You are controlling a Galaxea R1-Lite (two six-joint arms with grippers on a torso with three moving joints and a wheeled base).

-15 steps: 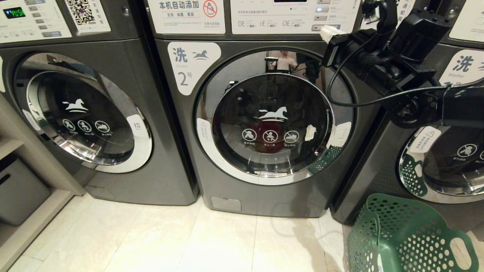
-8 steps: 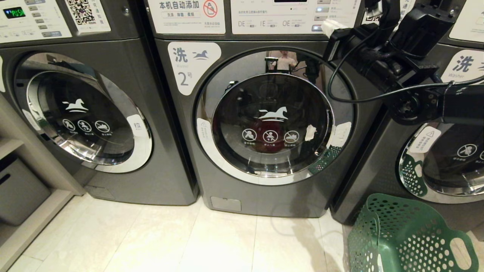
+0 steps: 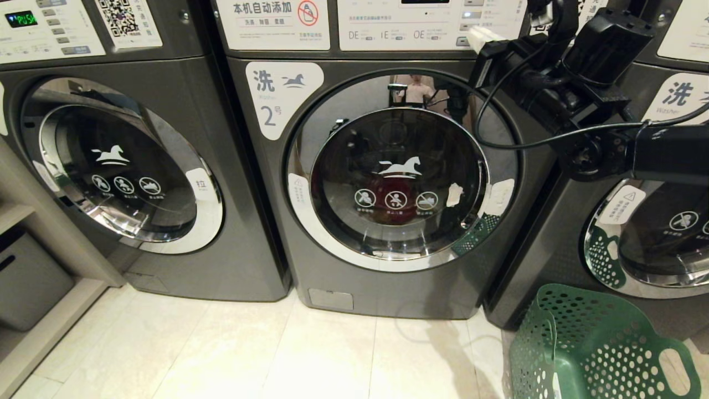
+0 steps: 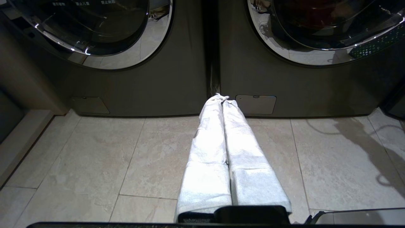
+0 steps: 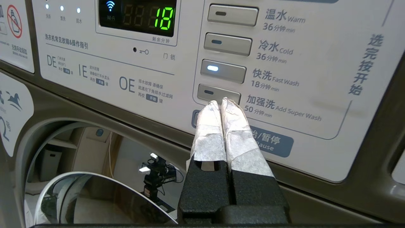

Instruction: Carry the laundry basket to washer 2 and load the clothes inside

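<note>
Washer 2 [image 3: 277, 94] stands in the middle with its chrome-ringed round door [image 3: 399, 183] closed. Through the glass a dark red piece of the clothes [image 3: 388, 202] shows inside the drum. My right gripper [image 3: 477, 37] is raised at the washer's control panel [image 5: 316, 63]. It is shut and empty, and its taped fingertips [image 5: 221, 103] sit at the lower edge of the bottom program button [image 5: 212, 92]. The fast-wash button [image 5: 223, 70] is lit and the display [image 5: 164, 17] reads 18. The green laundry basket [image 3: 598, 343] stands on the floor at the lower right. My left gripper [image 4: 221, 98] is shut and empty, low over the tiles.
A like washer [image 3: 127, 166] stands to the left and another [image 3: 653, 238] to the right behind the basket. A shelf unit with a grey bin [image 3: 27, 277] is at the far left. My right arm's cable [image 3: 498, 144] hangs in front of the door. Pale tiled floor [image 3: 249, 354] lies before the machines.
My right gripper has moved slightly along the control panel. Nothing else has moved.
</note>
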